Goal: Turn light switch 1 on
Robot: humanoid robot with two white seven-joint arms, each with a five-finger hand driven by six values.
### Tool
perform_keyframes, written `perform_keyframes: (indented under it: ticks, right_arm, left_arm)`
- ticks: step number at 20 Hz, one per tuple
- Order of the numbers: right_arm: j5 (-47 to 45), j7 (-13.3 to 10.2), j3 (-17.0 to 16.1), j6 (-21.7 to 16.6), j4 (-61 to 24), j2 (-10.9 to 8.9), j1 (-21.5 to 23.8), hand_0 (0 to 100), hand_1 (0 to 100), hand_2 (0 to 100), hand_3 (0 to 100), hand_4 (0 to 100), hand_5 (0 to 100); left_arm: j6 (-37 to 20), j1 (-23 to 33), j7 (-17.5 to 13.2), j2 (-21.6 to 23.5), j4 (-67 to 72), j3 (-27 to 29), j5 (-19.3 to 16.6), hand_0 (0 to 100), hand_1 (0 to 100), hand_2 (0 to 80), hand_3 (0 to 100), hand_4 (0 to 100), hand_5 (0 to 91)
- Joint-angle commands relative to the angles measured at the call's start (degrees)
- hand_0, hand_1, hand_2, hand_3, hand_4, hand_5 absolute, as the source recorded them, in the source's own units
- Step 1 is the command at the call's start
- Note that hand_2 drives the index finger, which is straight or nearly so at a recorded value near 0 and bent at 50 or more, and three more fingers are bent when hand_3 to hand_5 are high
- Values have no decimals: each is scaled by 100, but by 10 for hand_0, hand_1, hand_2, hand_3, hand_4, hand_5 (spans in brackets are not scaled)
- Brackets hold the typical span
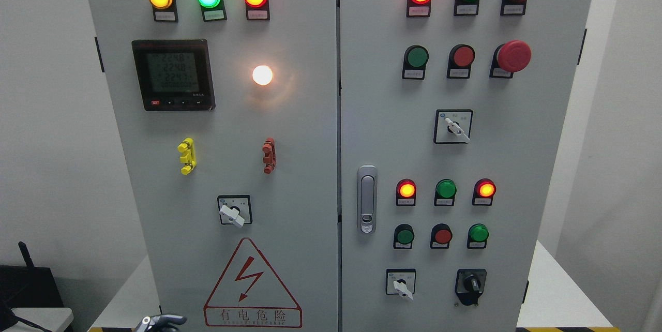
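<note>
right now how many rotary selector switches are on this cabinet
4: one white-handled on the left door above the warning triangle, one mid right door, one white-handled at lower right door, and a black knob beside it. None seems hidden.

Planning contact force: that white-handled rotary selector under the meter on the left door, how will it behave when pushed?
The rotary selector probably turns about its centre rather than sliding, since it sits in a fixed square plate. Its short white lever looks rigid, likely stiff plastic. The smooth, narrow lever may let the fingers of the left hand slip off.
</note>
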Motion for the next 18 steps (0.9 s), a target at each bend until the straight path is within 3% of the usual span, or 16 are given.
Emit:
perform_keyframes:
  ticks: [1, 4, 14, 18]
  right_arm:
    - [-105, -2, 0, -3, 0, 0, 0, 120, 389, 0, 0, 0, 0]
    - [-97, -2, 0, -3, 0, 0, 0, 120, 389, 0, 0, 0, 0]
    - [-97, -2, 0, -3, 0, 0, 0, 120, 389, 0, 0, 0, 0]
    - [-97, -2, 0, -3, 0, 0, 0, 120, 389, 0, 0, 0, 0]
  left_arm:
    - [-194, 582, -406, 209, 2449, 3004, 87, 166, 110, 84, 189, 255, 65]
    - [-106, 768, -433, 270, 3739, 3189, 218, 214, 125, 44, 148, 226, 72]
    - [-220, 1225, -626, 552, 7986, 3076, 254, 365, 172, 43, 83, 168, 0]
    - [-124, 1216, -1161, 701, 9305, 1770, 245, 408, 182, 0, 0, 88, 0]
